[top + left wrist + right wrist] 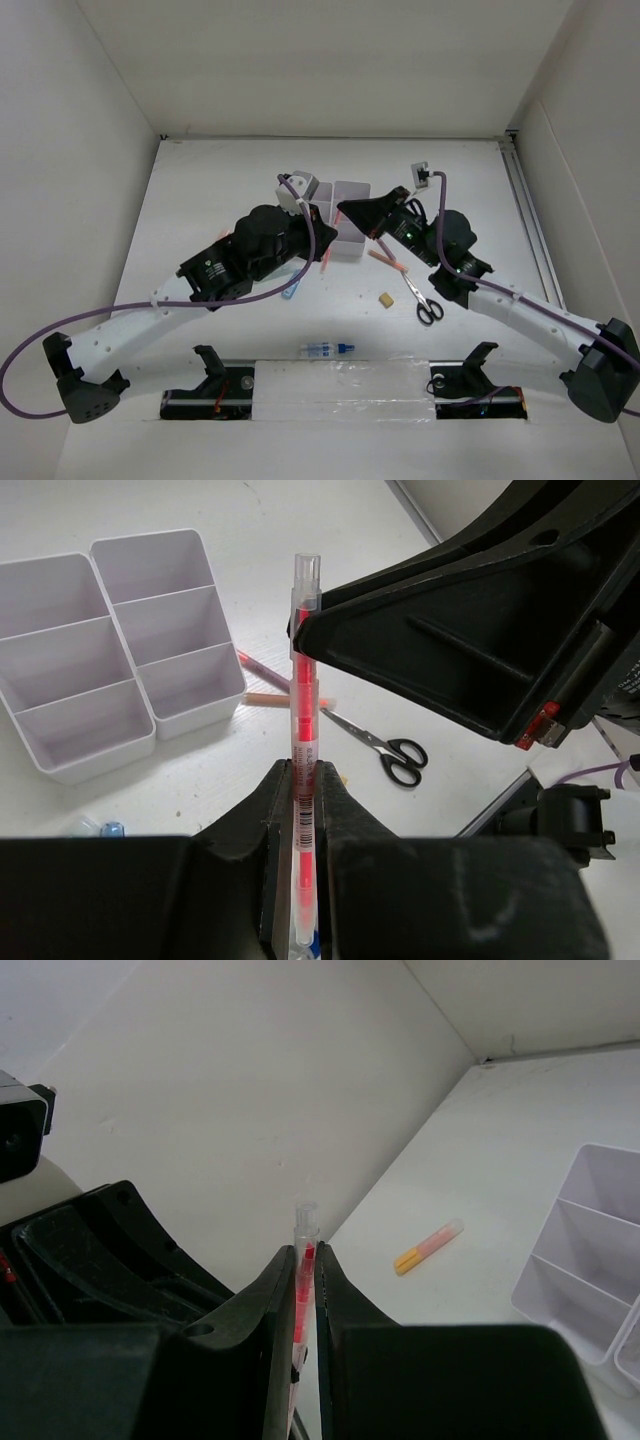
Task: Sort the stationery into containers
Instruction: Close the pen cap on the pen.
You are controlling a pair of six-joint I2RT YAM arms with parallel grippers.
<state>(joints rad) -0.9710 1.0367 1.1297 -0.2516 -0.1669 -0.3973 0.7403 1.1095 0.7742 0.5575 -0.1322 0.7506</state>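
**A:** What does your left gripper (303,780) hold?

**B:** It's clamped tight on the red pen (305,710). The pen's long axis runs crosswise to the fingers. Your right gripper (300,630) pinches the same pen farther out, just under its clear cap (306,572).

**A:** Where's the white organizer (195,718)?

**B:** Ahead-left of that claw, lower down.

**A:** Any writing?

**B:** Only a barcode (303,825) on the barrel, and the print beside it is unreadable.
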